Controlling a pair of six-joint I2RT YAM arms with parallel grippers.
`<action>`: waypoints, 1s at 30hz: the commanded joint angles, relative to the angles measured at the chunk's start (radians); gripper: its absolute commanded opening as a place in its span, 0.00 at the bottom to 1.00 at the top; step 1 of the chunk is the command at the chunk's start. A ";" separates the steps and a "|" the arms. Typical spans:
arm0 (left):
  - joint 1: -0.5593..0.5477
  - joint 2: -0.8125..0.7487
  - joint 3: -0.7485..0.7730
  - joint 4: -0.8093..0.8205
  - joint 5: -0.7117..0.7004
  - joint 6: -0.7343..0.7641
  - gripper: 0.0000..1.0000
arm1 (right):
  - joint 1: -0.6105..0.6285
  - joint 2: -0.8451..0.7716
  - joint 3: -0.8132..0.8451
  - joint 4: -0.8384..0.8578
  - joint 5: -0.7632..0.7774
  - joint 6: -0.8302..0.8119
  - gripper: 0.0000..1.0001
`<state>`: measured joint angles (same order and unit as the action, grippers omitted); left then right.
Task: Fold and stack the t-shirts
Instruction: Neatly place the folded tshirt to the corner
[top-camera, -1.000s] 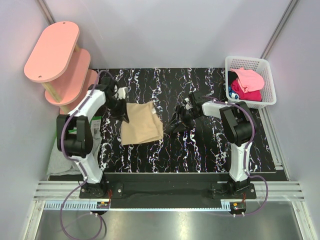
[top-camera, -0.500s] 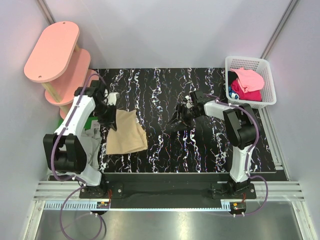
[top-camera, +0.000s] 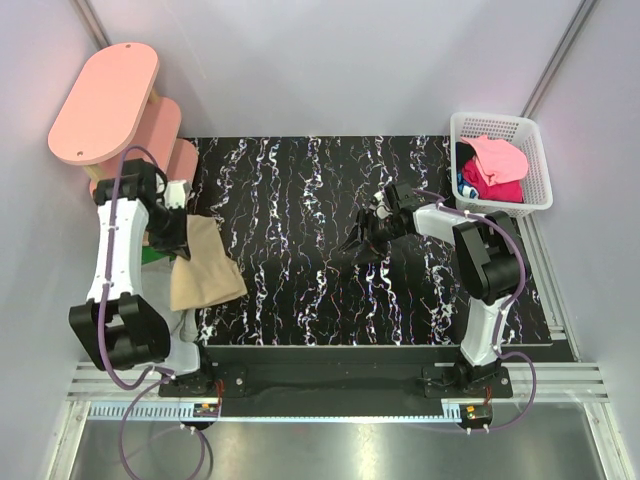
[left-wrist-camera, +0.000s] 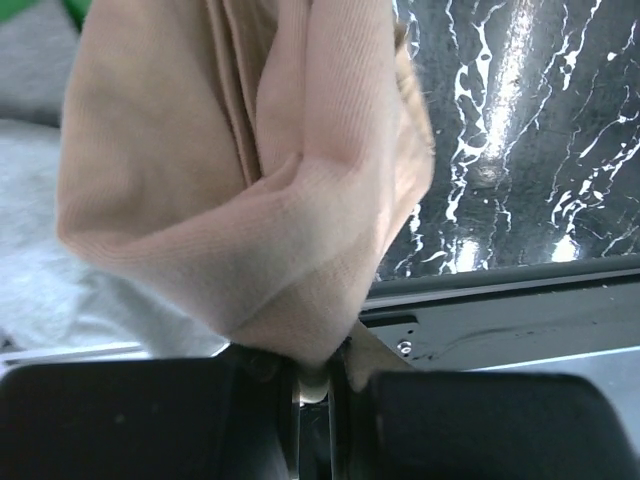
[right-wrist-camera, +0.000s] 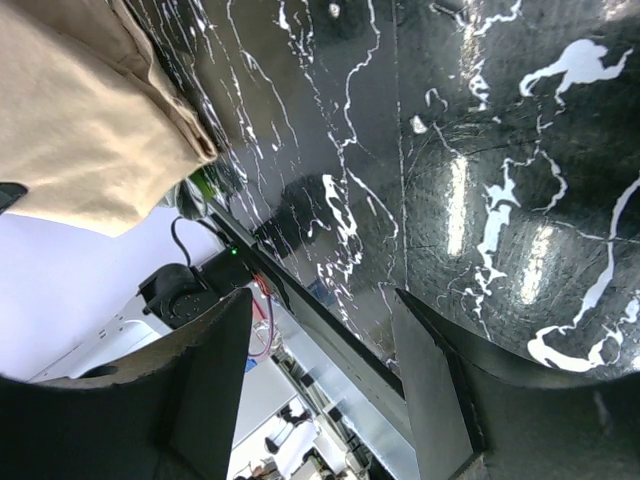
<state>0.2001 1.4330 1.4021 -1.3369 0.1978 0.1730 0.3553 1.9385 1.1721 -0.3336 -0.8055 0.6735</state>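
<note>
The black marbled counter (top-camera: 330, 200) is crossed at its left edge by the folded tan t-shirt (top-camera: 205, 272), which is pinched and hung from the left claw (left-wrist-camera: 318, 385). The right claw (right-wrist-camera: 320, 370) is held spread above mid-counter, with nothing gripped.

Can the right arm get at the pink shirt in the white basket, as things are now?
Probably yes. The right hand is open and empty, the pink shirt lies on top in the open basket on that side, and nothing stands between them.
</note>
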 joint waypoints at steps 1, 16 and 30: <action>0.015 -0.060 0.092 -0.070 -0.003 0.063 0.00 | -0.006 -0.055 -0.005 0.028 -0.020 -0.017 0.65; 0.077 -0.143 0.065 -0.180 -0.043 0.169 0.00 | -0.007 -0.065 -0.006 0.031 -0.024 -0.015 0.65; 0.303 -0.281 -0.077 -0.211 -0.097 0.335 0.00 | -0.007 -0.058 -0.012 0.039 -0.029 -0.018 0.65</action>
<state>0.4507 1.1984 1.3556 -1.3624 0.1387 0.4335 0.3523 1.9217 1.1614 -0.3248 -0.8120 0.6731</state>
